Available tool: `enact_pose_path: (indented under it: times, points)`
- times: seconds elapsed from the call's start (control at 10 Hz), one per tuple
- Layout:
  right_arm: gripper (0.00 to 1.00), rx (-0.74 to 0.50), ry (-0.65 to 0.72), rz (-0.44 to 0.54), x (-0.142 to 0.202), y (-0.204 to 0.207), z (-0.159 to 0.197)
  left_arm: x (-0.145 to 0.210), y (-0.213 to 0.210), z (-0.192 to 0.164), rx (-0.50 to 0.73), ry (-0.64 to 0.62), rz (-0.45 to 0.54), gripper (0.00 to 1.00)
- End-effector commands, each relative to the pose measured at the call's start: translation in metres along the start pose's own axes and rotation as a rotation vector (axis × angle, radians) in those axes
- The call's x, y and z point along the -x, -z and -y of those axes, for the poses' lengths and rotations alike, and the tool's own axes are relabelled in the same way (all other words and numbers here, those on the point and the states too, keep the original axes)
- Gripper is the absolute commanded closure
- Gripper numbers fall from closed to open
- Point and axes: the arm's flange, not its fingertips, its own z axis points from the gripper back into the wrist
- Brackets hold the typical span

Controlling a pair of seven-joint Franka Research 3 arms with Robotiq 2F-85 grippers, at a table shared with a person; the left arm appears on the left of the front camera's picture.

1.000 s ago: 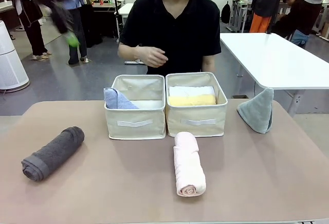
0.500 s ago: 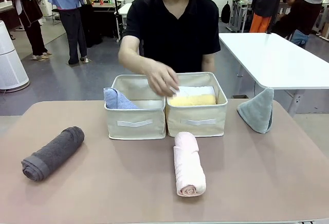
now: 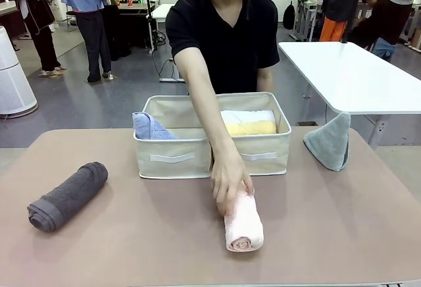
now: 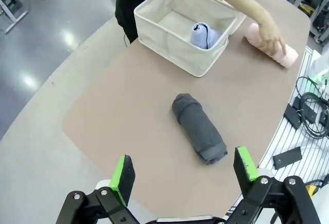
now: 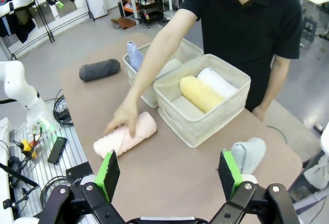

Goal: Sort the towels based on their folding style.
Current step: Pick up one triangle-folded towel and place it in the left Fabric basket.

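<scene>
Towels: six small terry cloths on the wide brownish-mauve table (image 3: 131, 254), three binned and three loose.

Two beige fabric bins touch side by side at mid-table. The left bin (image 3: 172, 158) holds one light blue cone-folded towel (image 3: 150, 128), propped in its left corner. The right bin (image 3: 266, 155) holds a yellow rolled towel (image 3: 248, 128) with a white rolled towel (image 3: 247, 116) lying just behind it.

Change noted: half a second back the person's hand hovered over the near rim of the right bin. Now the arm stretches out across the bins and the hand (image 3: 229, 180) lies on the far end of the pale pink rolled towel (image 3: 244, 229). That towel is on the table just in front of the bins and has not shifted. I cannot tell whether the fingers have closed round it. My reading: the person is taking the pink roll, most likely for the right bin with the other rolls.

Loose otherwise:
- the dark grey rolled towel (image 3: 68, 196) is well off toward the table's left edge
- the grey-green cone-folded towel (image 3: 329, 143) stands near the right bin, apart from it

The left gripper (image 4: 184, 170) has its fingers spread wide with nothing between them, high above the table over the dark grey roll. The right gripper (image 5: 168, 175) is likewise spread and empty, looking down on the pink roll and the hand.

I'd keep both arms off the pink roll while the hand is on it. The grey roll on my left looks free.
</scene>
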Motion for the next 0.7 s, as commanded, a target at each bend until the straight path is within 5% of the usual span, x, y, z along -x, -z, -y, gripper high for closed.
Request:
enact_pose_path:
  times: [0.0, 0.6]
  points:
    - [0.0, 0.007, -0.002, 0.002, 0.001, 0.003, 0.0, 0.008, 0.005, 0.007, 0.046, 0.014, 0.015, 0.0]
    - [0.0, 0.007, -0.002, 0.002, 0.001, 0.003, 0.0, -0.014, 0.034, -0.017, 0.181, -0.041, -0.075, 0.0]
